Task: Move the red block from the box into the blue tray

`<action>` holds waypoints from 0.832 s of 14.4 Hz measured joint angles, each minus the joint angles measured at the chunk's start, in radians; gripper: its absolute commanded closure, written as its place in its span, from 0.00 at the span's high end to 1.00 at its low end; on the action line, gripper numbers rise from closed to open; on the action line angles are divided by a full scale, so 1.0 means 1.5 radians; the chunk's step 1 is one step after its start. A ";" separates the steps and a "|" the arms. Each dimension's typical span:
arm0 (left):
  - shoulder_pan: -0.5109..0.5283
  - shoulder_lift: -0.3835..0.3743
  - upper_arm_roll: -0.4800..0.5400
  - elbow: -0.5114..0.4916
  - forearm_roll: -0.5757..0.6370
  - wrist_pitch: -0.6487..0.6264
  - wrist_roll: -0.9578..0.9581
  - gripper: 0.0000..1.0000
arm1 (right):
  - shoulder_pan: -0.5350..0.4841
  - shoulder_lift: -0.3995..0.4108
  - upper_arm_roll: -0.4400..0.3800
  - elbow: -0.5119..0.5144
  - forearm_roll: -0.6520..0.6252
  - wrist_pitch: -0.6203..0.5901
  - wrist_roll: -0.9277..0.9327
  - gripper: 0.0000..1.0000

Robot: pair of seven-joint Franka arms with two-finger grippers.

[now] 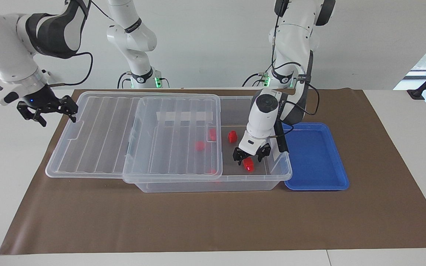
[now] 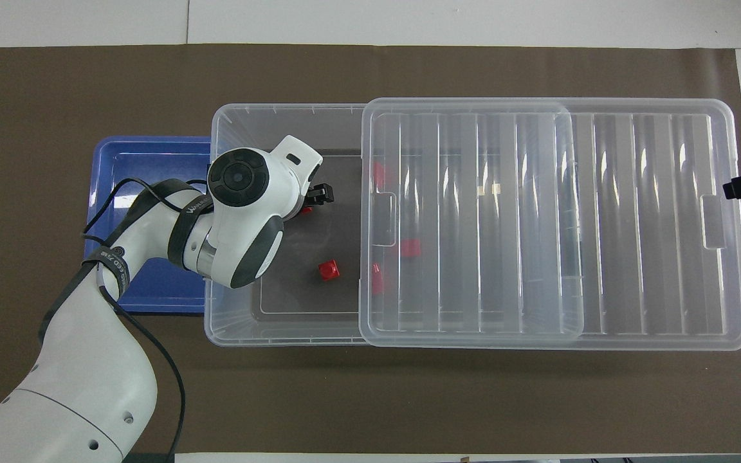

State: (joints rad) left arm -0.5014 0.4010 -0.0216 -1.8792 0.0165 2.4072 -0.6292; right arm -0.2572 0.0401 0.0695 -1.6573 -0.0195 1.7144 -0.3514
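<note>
Inside the box (image 1: 183, 186), right under the left gripper (image 1: 250, 158), sits a red block (image 1: 249, 164); its fingers are open around it, not squeezing yet

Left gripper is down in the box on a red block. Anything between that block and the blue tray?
Only the box end wall: the red block at the left gripper lies inside it, the blue tray just outside. The slid-aside lid leaves this end uncovered.
</note>
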 measured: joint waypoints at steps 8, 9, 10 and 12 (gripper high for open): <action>-0.001 -0.007 0.001 -0.007 0.000 0.053 -0.038 0.00 | 0.033 -0.017 -0.001 0.036 0.000 -0.066 0.048 1.00; -0.001 -0.018 0.003 -0.006 0.000 0.047 -0.038 0.00 | 0.033 -0.017 -0.001 0.035 0.000 -0.066 0.048 1.00; 0.000 -0.033 0.006 -0.006 0.000 0.034 -0.038 0.00 | 0.033 -0.017 -0.001 0.034 0.000 -0.066 0.048 1.00; 0.000 -0.075 0.010 -0.004 0.000 -0.011 -0.038 0.00 | 0.033 -0.017 -0.001 0.031 0.000 -0.066 0.048 0.98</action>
State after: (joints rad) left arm -0.5010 0.2879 -0.0066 -1.8848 0.0170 2.3910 -0.6869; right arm -0.2084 0.0149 0.0685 -1.6114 -0.0195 1.6147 -0.2800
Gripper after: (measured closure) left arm 0.656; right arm 0.000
